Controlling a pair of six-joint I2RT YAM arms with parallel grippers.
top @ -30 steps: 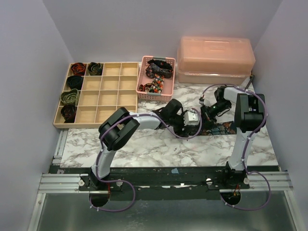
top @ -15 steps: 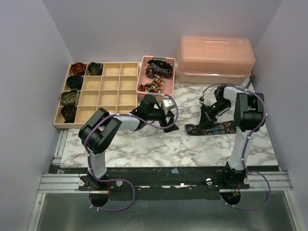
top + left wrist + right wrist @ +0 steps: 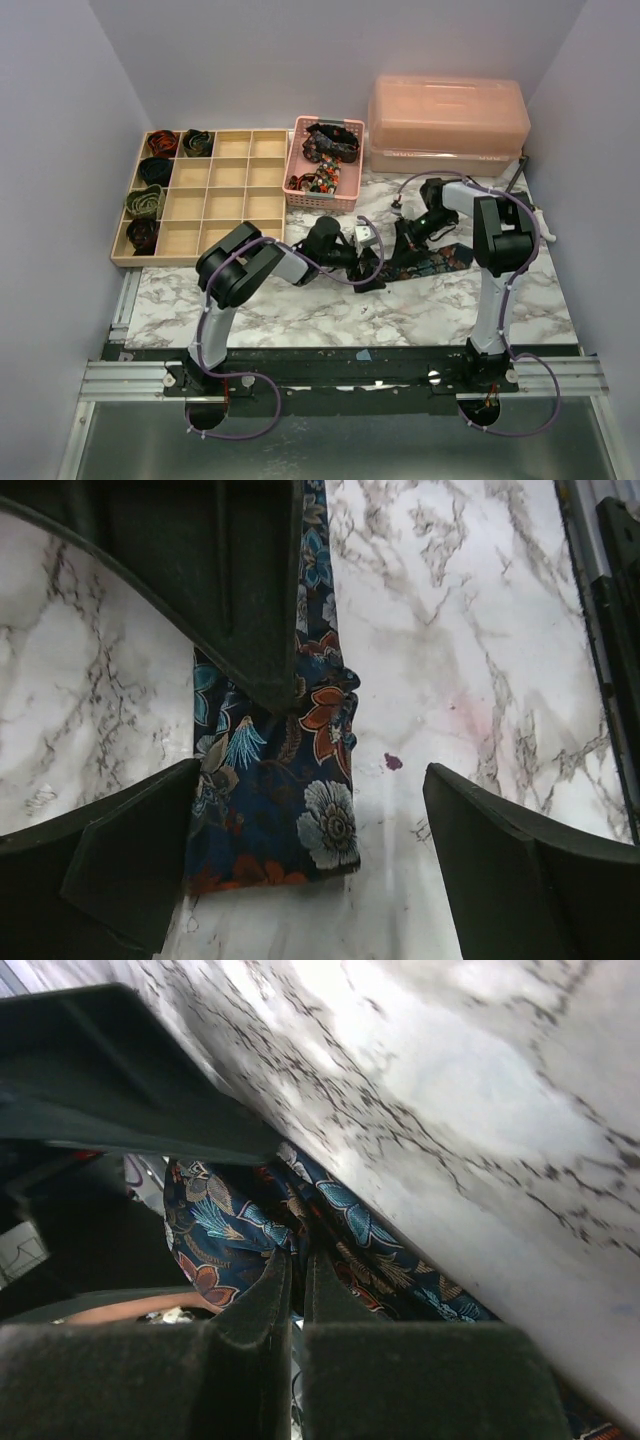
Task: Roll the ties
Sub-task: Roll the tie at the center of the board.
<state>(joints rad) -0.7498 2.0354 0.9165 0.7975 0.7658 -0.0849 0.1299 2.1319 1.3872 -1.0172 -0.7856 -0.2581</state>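
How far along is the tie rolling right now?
Done: five coiled ties sit in the compartmented wooden tray. In hand: the navy floral fabric tie lies on the marble table, pinched in the shut right tool, its end between the fingers of the open left tool. Left: rolling it, plus the loose ties bundled in the pink plastic mesh basket.

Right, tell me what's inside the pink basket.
Loosely piled ties, one dark and one with a bright multicoloured print, fill the pink mesh basket. Anything beneath them is covered.
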